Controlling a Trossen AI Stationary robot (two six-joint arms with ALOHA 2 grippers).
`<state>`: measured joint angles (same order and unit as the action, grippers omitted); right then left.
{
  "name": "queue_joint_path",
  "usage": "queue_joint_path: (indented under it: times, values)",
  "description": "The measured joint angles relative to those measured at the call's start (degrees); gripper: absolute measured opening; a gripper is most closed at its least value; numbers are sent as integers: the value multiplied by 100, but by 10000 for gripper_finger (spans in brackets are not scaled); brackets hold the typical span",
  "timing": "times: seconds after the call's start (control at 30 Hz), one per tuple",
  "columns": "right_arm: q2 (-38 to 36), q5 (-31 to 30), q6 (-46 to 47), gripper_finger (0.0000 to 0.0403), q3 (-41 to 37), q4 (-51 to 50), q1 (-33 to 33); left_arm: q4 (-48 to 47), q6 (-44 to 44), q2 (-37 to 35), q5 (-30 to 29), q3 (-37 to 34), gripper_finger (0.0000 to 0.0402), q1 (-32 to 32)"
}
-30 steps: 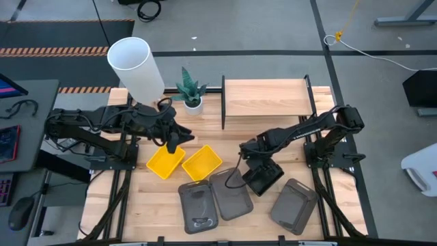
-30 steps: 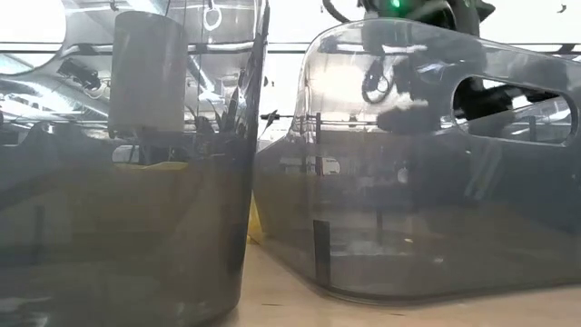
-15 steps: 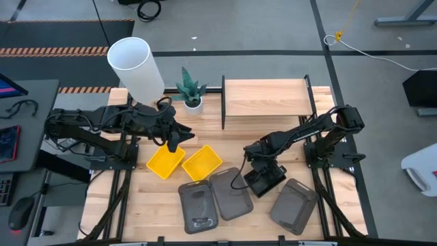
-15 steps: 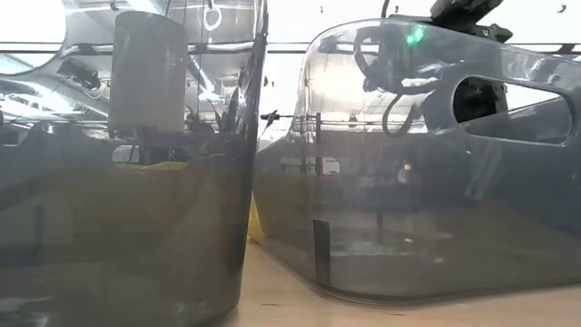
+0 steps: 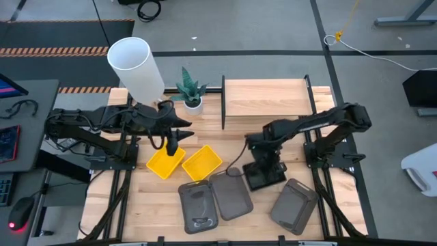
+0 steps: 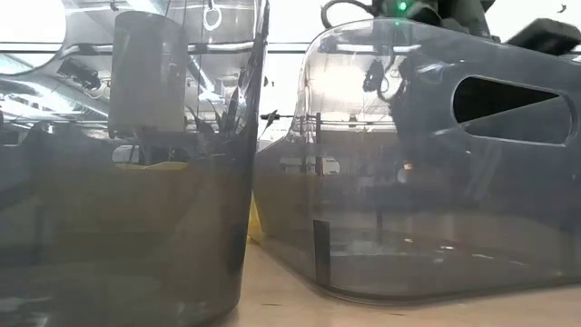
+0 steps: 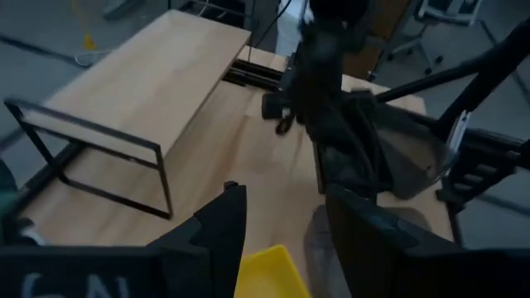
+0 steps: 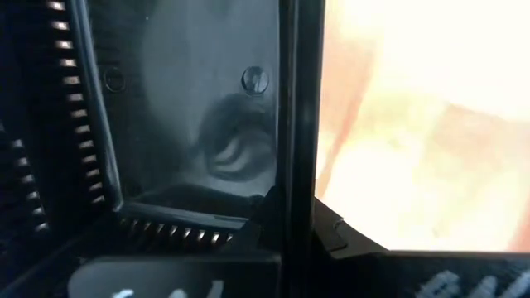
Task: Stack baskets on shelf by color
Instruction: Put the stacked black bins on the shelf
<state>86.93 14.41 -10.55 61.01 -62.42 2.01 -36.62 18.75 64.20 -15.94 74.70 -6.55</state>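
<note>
A black slotted basket [image 5: 263,175] sits right of the table's middle, with my right gripper [image 5: 262,161] shut on it from above. Two yellow baskets [image 5: 166,162] [image 5: 201,162] lie side by side left of the middle. My left gripper [image 5: 172,141] hangs open above them, holding nothing; a yellow corner [image 7: 269,271] shows below its fingers. Three dark grey baskets [image 5: 198,204] [image 5: 231,195] [image 5: 295,204] lie along the near edge. The wooden shelf [image 5: 266,98] stands at the far side, nothing on it. My right gripper grips one side wall of the black basket at its top rim [image 8: 288,124], one finger [image 8: 248,219] inside the basket and the other [image 8: 335,233] outside. The fingers point steeply down, at the basket's far side [image 5: 261,165]. Whether the basket is off the table I cannot tell.
A tall white cylinder [image 5: 135,68] and a small potted plant [image 5: 190,89] stand at the far left, beside the shelf. In the low view two grey baskets [image 6: 127,227] [image 6: 418,182] fill the picture. Bare table lies between the shelf and the baskets.
My right gripper has shut on the black basket's wall, rolled its wrist and risen a little toward the far edge; the basket has turned slightly with it. My left gripper has rolled about its own axis without leaving its place.
</note>
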Motion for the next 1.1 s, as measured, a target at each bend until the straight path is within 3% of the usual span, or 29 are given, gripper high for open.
queue_joint_path:
  times: [0.33,0.5,0.63,0.87,1.1]
  values:
    - [-1538,-704,1314,9,116,-745,-696,6,-490,0,-224,0,172,-2]
    - [-2155,-1367,2684,9,116,-769,-1065,162,-443,3,-466,0,172,0]
    - [-2584,-1440,3898,9,116,-778,-1392,343,-440,4,-466,2,172,0]
    - [-3058,-1484,5779,9,117,-1376,-1901,345,-394,4,-465,2,172,0]
    - [-3085,-1948,6298,9,641,-2785,-2492,389,-350,4,-466,2,172,0]
